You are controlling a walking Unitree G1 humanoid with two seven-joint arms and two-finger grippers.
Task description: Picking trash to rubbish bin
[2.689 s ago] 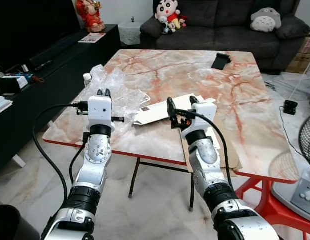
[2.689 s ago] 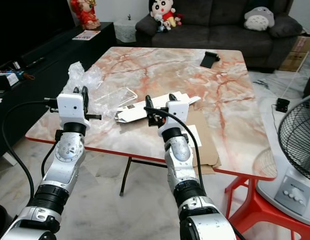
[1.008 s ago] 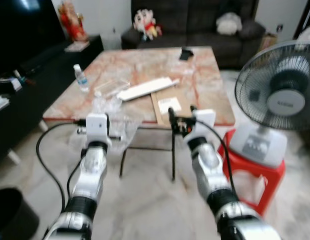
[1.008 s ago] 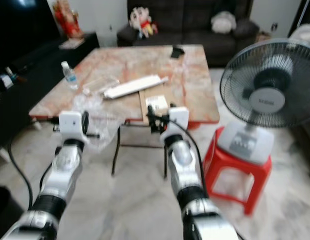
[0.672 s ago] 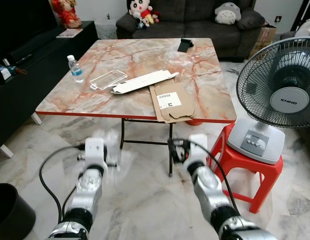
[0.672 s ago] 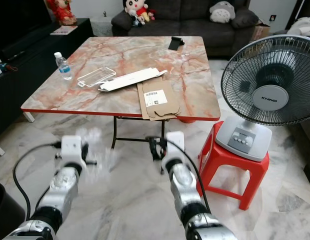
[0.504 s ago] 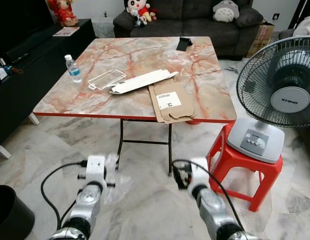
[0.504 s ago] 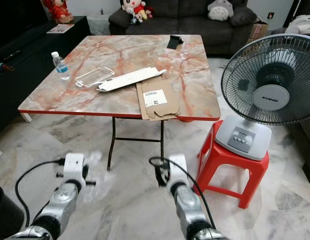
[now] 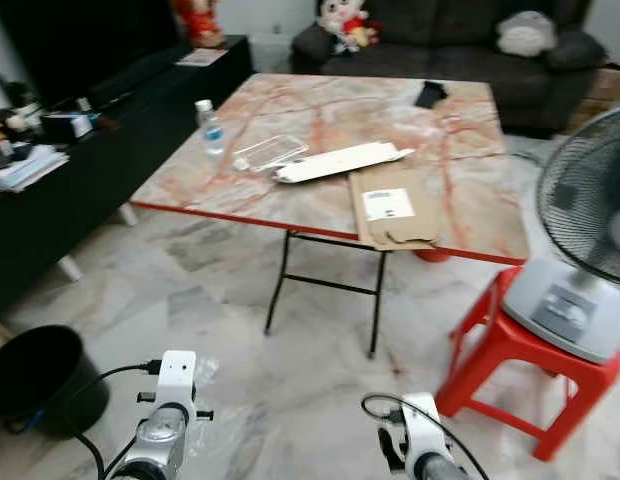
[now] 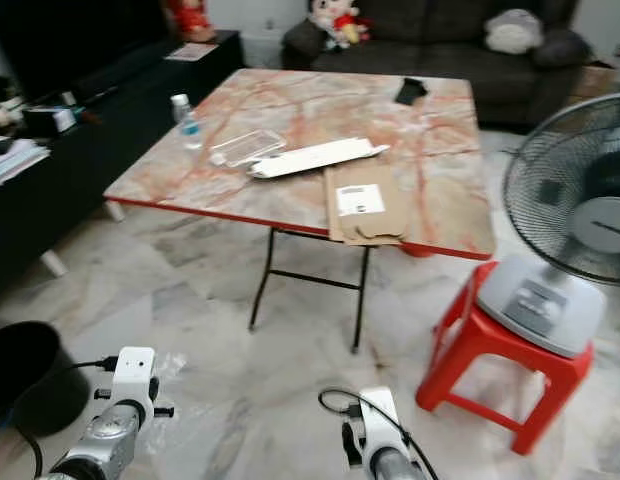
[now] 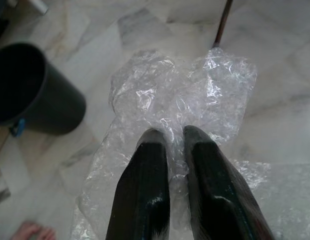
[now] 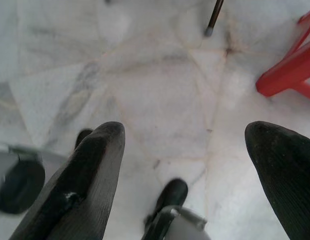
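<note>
Left gripper (image 11: pixel 170 145) pinching crumpled plastic wrap (image 11: pixel 180 100): light, flimsy, slippery; bunched grip suits. Bin (image 11: pixel 30 90) near. Right gripper (image 12: pixel 182 145) spread wide, empty.

Marble worktop and marble floor, with what rests on each

A water bottle (image 9: pixel 212 127) is seen at the worktop's (image 9: pixel 320 115) 9 o'clock edge, a clear tray (image 9: pixel 269 153) and long white box (image 9: pixel 342 162) near centre, flattened cardboard (image 9: pixel 394 206) at 5 o'clock, a black object (image 9: pixel 429 94) at 1 o'clock. On the floor (image 9: pixel 220 280) are set a black bin (image 9: pixel 40 375) at 8 o'clock and a red stool (image 9: pixel 510 350) at 4 o'clock.
</note>
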